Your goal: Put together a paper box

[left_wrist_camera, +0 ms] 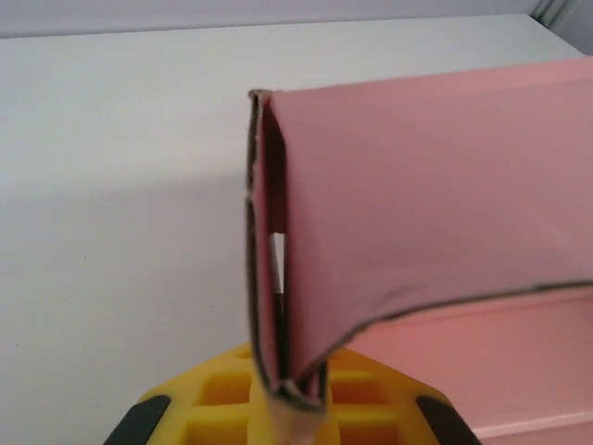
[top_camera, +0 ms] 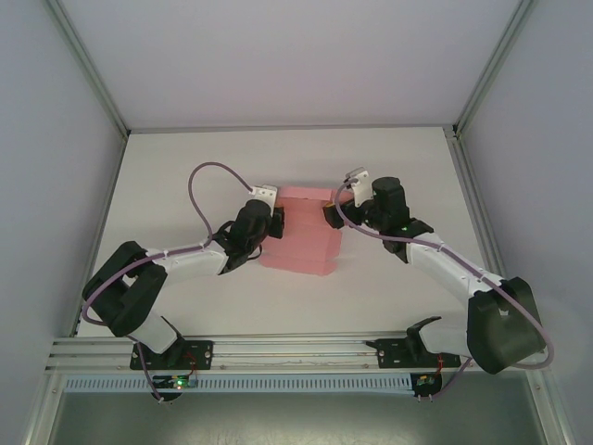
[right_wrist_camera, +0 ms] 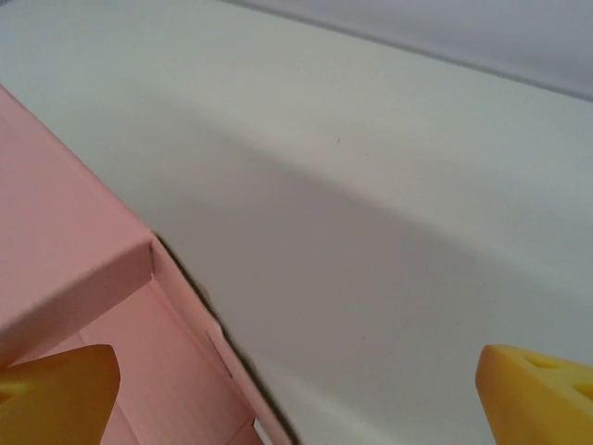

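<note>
The pale pink paper box (top_camera: 306, 236) lies partly folded in the middle of the white table (top_camera: 185, 176), between my two grippers. My left gripper (top_camera: 276, 221) is at the box's left edge and is shut on it. In the left wrist view its yellow fingers (left_wrist_camera: 208, 408) pinch a doubled wall (left_wrist_camera: 264, 278) that stands upright, with a wide pink panel (left_wrist_camera: 435, 185) spreading to the right. My right gripper (top_camera: 329, 211) hovers at the box's upper right corner, open. Its yellow fingertips (right_wrist_camera: 56, 389) straddle the box's raised corner wall (right_wrist_camera: 83, 269) and bare table, gripping nothing.
Metal frame posts (top_camera: 93, 74) and pale side walls enclose the table on the left and right. An aluminium rail (top_camera: 296, 350) with both arm bases runs along the near edge. Open table surface lies behind and to either side of the box.
</note>
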Tool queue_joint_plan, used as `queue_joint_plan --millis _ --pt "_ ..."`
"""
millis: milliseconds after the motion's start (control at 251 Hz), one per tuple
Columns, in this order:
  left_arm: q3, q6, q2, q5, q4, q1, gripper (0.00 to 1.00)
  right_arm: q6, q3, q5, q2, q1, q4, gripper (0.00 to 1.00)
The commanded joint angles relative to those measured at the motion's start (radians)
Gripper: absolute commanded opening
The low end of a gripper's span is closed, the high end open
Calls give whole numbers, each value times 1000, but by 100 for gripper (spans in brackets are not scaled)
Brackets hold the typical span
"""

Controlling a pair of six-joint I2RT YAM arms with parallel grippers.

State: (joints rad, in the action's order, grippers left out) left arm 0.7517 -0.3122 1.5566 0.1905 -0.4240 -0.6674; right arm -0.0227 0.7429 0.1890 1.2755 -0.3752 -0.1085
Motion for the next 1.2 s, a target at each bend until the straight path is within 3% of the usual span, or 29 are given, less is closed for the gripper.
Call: queue_joint_plan --millis 0,148,307,491,706,802,938,1197 --pt "20 -59 -31 12 -49 -11 0 25 2 -75 -66 11 -16 98" --pt "34 -117 -65 60 -2 1 0 -20 -43 -94 -194 46 167 98" --pt "45 -114 -100 48 32 10 0 -49 -103 -31 -284 82 252 98" --pt "41 -98 -115 46 44 11 0 -53 -108 -24 -266 93 270 98" --pt "32 -83 -102 5 33 11 0 -44 -67 20 -194 93 173 98" --pt "41 -81 -89 44 50 12 0 -54 -37 65 -189 94 179 98" --pt "50 -86 -76 130 86 12 0 -93 -17 -45 -232 100 320 98" --pt "48 -64 -85 87 74 14 0 -65 -102 -15 -243 112 271 98"
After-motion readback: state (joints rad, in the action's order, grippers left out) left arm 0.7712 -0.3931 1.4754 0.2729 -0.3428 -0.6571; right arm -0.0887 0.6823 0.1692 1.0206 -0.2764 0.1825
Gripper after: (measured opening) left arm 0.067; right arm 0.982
